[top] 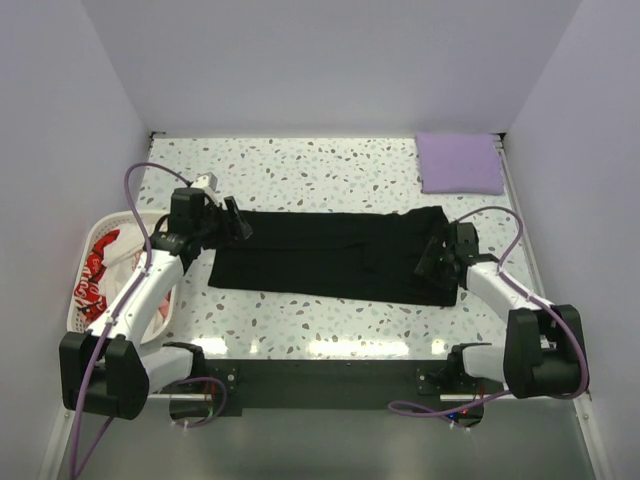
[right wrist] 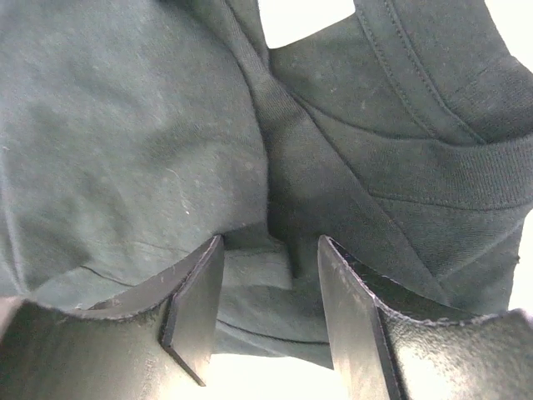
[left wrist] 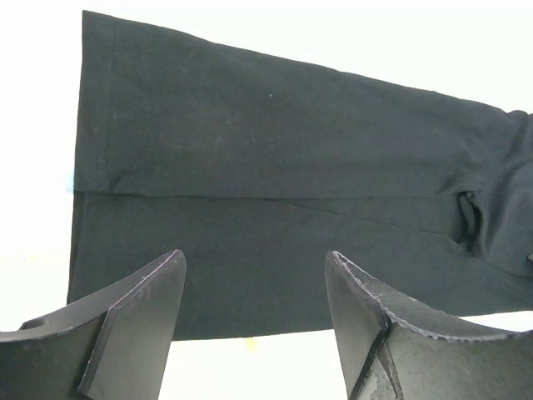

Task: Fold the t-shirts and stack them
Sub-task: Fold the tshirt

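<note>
— Left gripper [left wrist: 254, 258]?
— Gaping wide, empty, at the hem of the plain black soft-fabric t-shirt [top: 330, 258]; right gripper [right wrist: 271, 243] half-parted over its collar, holding nothing.
— Step?
— Shirt lies on speckled tabletop [top: 300, 170], folded lengthwise; next likely: regrip, fold crosswise.

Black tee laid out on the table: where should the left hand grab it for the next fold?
Probably grip the hem edge of the black tee, coming from its left end. It lies flat as a long strip, and that straight, free edge sits right by the open left hand.
</note>
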You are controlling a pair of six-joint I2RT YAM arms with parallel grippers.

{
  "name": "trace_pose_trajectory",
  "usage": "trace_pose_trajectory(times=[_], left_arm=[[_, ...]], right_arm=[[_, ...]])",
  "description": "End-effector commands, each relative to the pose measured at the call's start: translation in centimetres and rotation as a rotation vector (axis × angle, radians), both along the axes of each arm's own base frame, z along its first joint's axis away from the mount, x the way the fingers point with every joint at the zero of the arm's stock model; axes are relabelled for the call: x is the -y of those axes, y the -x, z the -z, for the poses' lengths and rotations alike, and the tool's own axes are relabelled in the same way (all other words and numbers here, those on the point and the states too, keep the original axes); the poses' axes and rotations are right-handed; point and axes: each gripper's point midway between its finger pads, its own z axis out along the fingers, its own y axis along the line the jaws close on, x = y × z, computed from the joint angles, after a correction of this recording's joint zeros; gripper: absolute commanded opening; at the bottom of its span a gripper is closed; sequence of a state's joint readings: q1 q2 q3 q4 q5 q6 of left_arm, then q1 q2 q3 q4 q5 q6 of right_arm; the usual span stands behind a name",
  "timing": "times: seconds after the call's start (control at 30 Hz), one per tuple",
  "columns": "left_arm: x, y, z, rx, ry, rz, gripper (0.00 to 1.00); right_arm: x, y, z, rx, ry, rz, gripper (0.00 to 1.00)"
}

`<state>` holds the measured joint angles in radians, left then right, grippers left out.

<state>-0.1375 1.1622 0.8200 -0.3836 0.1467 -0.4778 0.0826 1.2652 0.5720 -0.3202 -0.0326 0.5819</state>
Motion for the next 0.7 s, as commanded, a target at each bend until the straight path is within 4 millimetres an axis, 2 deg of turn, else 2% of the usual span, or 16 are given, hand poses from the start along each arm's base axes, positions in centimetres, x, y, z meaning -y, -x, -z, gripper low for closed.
trace_pose_trajectory(times=[0.0, 0.2, 0.37, 0.4, 0.5, 0.67], left_arm=[[0.1, 0.0, -0.9, 0.044, 0.003, 0.026, 0.73], [0.1, 0.0, -0.8, 0.043, 0.002, 0.029, 0.73], [0.1, 0.0, -0.7, 0.041, -0.001, 0.025, 0.73], [0.0, 0.0, -0.7, 0.043, -0.002, 0.024, 0.73], [0.0, 0.0, -0.6, 0.037, -0.003, 0.022, 0.73], [0.0, 0.1, -0.6, 0.037, -0.001, 0.024, 0.73]], right_arm=[[-0.5, -2.2, -0.8, 0.106, -0.059, 0.046, 0.52], [-0.2, -2.4, -1.3, 0.153, -0.062, 0.074, 0.27], [-0.1, -2.4, -1.9, 0.164, -0.052, 0.066, 0.13], [-0.1, -2.3, -2.0, 0.163, -0.049, 0.060, 0.07], [0.0, -2.2, -2.9, 0.179, -0.042, 0.052, 0.00], [0.1, -1.5, -4.6, 0.180, -0.024, 0.027, 0.00]])
